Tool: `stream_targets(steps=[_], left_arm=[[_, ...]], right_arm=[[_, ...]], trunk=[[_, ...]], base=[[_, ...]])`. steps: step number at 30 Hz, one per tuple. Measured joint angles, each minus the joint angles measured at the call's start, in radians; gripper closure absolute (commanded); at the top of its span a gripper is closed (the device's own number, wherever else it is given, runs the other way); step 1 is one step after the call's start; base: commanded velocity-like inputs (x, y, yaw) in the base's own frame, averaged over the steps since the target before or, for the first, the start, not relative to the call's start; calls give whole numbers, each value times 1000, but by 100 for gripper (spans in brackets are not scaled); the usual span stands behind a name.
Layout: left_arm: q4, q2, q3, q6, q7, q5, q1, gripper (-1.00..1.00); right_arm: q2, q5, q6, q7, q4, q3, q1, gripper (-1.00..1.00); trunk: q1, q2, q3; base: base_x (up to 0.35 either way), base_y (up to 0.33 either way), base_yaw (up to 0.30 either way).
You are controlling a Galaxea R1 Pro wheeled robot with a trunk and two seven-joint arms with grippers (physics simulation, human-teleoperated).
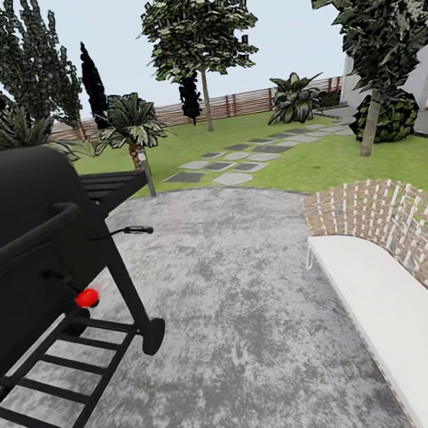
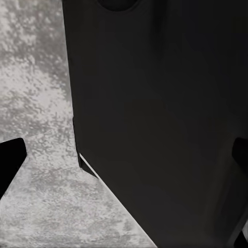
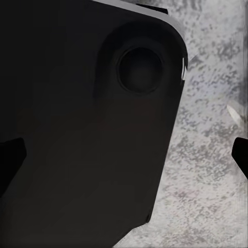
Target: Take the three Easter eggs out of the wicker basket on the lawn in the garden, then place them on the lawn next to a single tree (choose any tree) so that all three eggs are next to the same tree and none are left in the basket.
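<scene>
Grill on paved patch, lawn beyond.

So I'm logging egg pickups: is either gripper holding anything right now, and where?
Nothing is held: the left gripper and right gripper are both open, empty, over grey paving.

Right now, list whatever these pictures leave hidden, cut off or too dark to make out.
- Black grill, head view: cut off by the left and bottom edges.
- Pale-trunked tree, head view: its crown runs past the top and right edges.
- White bench with a woven wicker back, head view: its near end leaves the frame.
- Both wrist views: a dark body covers most of the grey paving; the finger tips sit at the frame edges, so grip state stays unclear.
</scene>
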Motion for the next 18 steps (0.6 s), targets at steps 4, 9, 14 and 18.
stream_targets(steps=[4, 9, 14, 18], left_arm=[[0, 0, 0, 0, 0, 0, 0, -100], [0, 0, 0, 0, 0, 0, 0, -100], [0, 0, 0, 0, 0, 0, 0, -100], [0, 0, 0, 0, 0, 0, 0, -100]], right_arm=[[1, 0, 0, 0, 0, 0, 0, -100], [2, 1, -1, 0, 0, 0, 0, -100], [2, 2, -39, 0, 3, 0, 0, -100], [2, 4, -101, 0, 7, 0, 0, -100]], trunk=[[0, 0, 0], [0, 0, 0], [0, 0, 2], [0, 0, 6]], base=[[321, 0, -177], [320, 0, -19], [320, 0, -65], [320, 0, -86]])
